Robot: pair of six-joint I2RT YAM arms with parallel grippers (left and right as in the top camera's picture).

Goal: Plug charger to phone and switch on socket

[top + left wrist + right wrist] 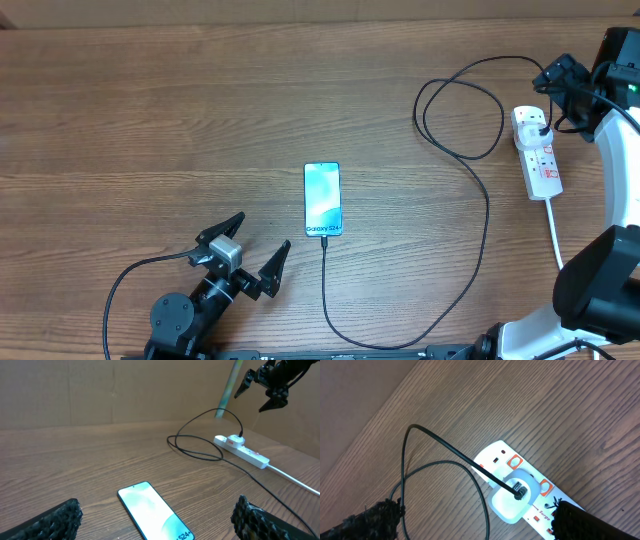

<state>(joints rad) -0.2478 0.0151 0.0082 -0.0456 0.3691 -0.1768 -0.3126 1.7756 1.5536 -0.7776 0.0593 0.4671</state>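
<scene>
The phone (pixel 322 199) lies flat mid-table, its blue-teal screen up; it also shows in the left wrist view (pixel 152 510). The thin black charger cable (pixel 487 210) meets the phone's bottom edge, loops right and ends at a white adapter (pixel 512 499) plugged into the white socket strip (pixel 540 160). My left gripper (pixel 252 245) is open, low and left of the phone, holding nothing. My right gripper (pixel 560 78) hangs open above the strip's far end, one finger (pixel 580 520) over the red switches. Nothing is between its fingers.
The strip's thick white cord (pixel 553 230) runs toward the front right edge. The cable forms a loose loop (pixel 460 110) left of the strip. A cardboard wall (pixel 100 390) stands behind the table. The right arm's base (pixel 600 290) fills the front right corner.
</scene>
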